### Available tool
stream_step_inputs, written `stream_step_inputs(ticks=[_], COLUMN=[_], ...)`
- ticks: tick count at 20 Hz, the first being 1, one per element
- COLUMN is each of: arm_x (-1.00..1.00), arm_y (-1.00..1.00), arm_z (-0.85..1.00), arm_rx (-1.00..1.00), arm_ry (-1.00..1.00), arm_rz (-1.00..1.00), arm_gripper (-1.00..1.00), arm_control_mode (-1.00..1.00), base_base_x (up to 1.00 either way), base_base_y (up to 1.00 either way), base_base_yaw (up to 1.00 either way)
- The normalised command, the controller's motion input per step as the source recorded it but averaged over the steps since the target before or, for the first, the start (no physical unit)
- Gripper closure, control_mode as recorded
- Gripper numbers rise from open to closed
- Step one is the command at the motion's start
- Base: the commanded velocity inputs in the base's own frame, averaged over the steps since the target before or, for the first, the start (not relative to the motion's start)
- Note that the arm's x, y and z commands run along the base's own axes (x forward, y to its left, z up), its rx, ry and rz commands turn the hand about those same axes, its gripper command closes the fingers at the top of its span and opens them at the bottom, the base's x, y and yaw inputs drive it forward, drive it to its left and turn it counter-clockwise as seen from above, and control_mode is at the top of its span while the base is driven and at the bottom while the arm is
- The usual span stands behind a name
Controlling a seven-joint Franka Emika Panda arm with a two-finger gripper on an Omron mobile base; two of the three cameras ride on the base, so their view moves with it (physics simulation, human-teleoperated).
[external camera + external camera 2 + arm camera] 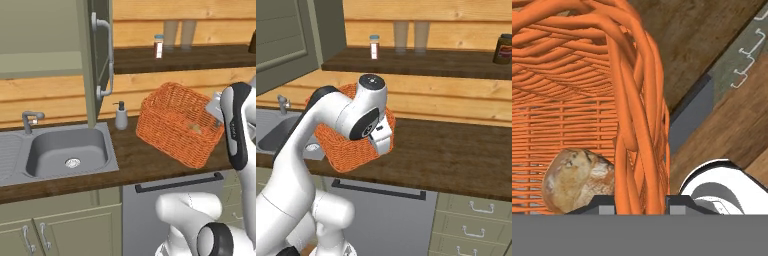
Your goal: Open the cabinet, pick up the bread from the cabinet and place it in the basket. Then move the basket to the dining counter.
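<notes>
The basket [177,125] is held tilted above the sink counter [135,155], one side raised, with the bread [574,180] lying inside it; the cabinet [95,60] door is standing open. To carry it well, I judge the arm should be lifting level and moving slowly so the bread is not rolling out. The claw [641,202] is gripping the basket's woven rim, its narrow jaws straddling the wall, one inside and one outside.
</notes>
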Motion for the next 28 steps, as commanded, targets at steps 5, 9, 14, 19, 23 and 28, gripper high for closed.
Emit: stream_step_inputs(ticks=[5, 9, 14, 19, 23, 28], arm_x=[0.0, 0.0, 0.0, 0.0, 0.0, 0.0], arm_y=[0.0, 0.0, 0.0, 0.0, 0.0, 0.0], arm_z=[0.0, 0.0, 0.0, 0.0, 0.0, 0.0], arm_rx=[0.0, 0.0, 0.0, 0.0, 0.0, 0.0], arm_ry=[0.0, 0.0, 0.0, 0.0, 0.0, 0.0], arm_rz=[0.0, 0.0, 0.0, 0.0, 0.0, 0.0], arm_gripper=[1.0, 1.0, 1.0, 1.0, 1.0, 1.0], arm_control_mode=[1.0, 1.0, 1.0, 1.0, 1.0, 1.0], base_base_x=[-0.51, -0.43, -0.29, -0.08, 0.0, 0.16], base_base_y=[-0.12, -0.25, -0.22, -0.25, -0.36, -0.15], base_base_yaw=[-0.26, -0.63, -0.7, -0.74, -0.78, -0.79])
